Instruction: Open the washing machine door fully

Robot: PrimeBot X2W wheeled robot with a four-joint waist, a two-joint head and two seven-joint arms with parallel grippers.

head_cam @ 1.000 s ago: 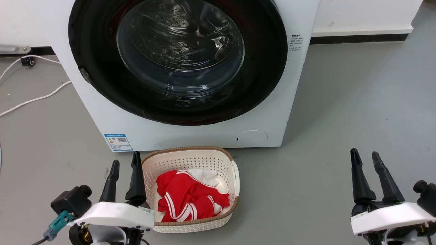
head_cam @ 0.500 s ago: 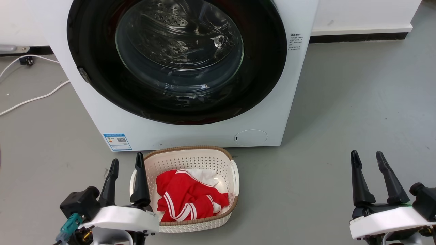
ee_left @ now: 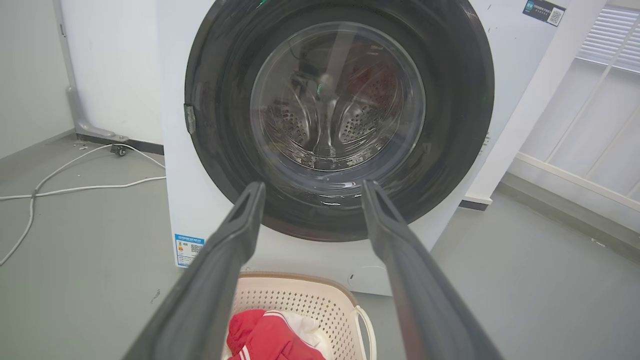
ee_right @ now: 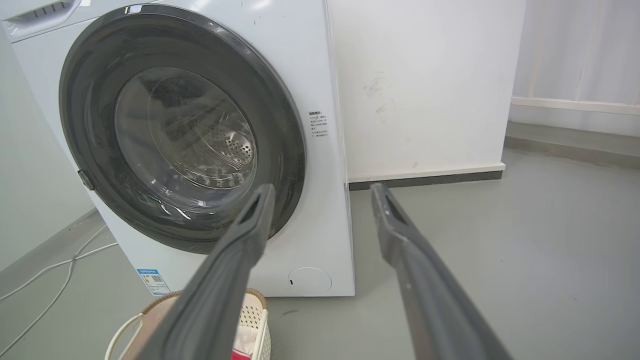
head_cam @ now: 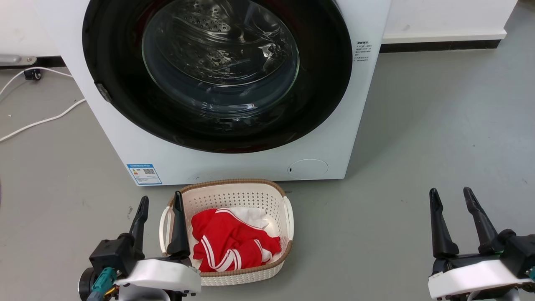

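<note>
The washing machine door (head_cam: 322,83) is a big glossy black ring with a bulging glass window, lying flat against the white machine (head_cam: 234,167), shut. It also faces me in the left wrist view (ee_left: 460,100) and the right wrist view (ee_right: 90,125). A small latch tab (head_cam: 103,93) sits on its left edge. My left gripper (head_cam: 161,201) is low at the lower left, open and empty, beside the basket. My right gripper (head_cam: 450,195) hangs open and empty at the lower right, well away from the door.
A cream laundry basket (head_cam: 234,190) holding red and white clothes (head_cam: 230,242) stands on the grey floor just in front of the machine. A white cable (head_cam: 42,121) trails on the floor at the left. A white wall with a dark skirting (head_cam: 439,46) runs behind at the right.
My left gripper has shifted right, closer to the basket's left rim. The right gripper's fingers are still wide open. The door has not moved.
</note>
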